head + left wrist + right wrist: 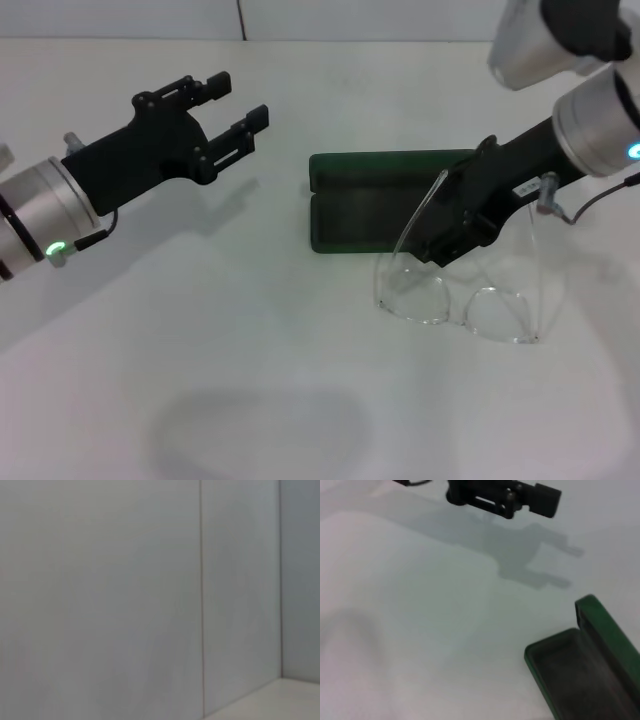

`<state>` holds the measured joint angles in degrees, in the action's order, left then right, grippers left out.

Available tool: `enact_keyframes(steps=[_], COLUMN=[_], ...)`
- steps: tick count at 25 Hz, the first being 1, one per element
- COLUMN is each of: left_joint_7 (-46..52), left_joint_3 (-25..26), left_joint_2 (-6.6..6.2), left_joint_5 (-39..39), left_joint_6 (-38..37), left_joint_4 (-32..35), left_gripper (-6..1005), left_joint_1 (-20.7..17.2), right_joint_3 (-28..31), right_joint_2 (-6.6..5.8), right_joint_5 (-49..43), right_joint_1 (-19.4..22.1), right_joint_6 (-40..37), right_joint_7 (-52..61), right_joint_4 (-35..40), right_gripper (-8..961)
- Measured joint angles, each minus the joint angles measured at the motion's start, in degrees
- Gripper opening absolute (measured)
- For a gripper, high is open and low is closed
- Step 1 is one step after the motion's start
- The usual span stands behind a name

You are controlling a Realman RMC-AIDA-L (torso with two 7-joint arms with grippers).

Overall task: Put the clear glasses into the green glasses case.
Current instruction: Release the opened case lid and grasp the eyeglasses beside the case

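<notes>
The green glasses case point(365, 210) lies open on the white table, its lid point(390, 162) folded back on the far side. The right wrist view shows one corner of the case point(585, 675) with its dark lining. The clear glasses point(465, 305) are at the case's near right corner, lenses toward me and temple arms rising. My right gripper point(440, 245) reaches in between the temples and appears shut on the frame's top edge. Left of the case, my left gripper point(240, 100) hovers open and holds nothing; the right wrist view shows it too point(520, 500).
The white table point(250, 380) spreads around the case. A pale wall with a vertical seam point(201, 600) fills the left wrist view. A cable point(590, 205) hangs from my right wrist.
</notes>
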<state>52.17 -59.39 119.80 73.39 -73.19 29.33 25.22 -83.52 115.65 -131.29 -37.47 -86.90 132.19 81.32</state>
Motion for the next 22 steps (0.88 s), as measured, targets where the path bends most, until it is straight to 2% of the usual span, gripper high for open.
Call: enact_keyframes(steps=[6,11,22], left_joint_7=[-3.57,-5.26,-6.08], left_joint_3=[-0.10,-0.05,0.15], left_joint_2=[0.12,0.21,0.26], left_joint_5=[-2.86,-5.27,-6.60], left_joint_6=[-0.04,-0.06,-0.02], left_joint_4=[-2.99,-4.56,-5.24], left_gripper=[595,595,595], left_joint_1=[0.29,0.28,0.01], right_joint_3=[2.80,5.11,2.51], right_joint_2=[-0.08,-0.27,0.30], right_joint_5=[3.77,3.76,3.83], right_joint_1=[0.19,-1.23,-4.44], right_joint_6=[-4.09,-5.72,-4.20], right_joint_7=[-6.12,-7.84,-8.09], right_joint_4=[-0.16,-2.49,-6.56], right_gripper=[796,796,719])
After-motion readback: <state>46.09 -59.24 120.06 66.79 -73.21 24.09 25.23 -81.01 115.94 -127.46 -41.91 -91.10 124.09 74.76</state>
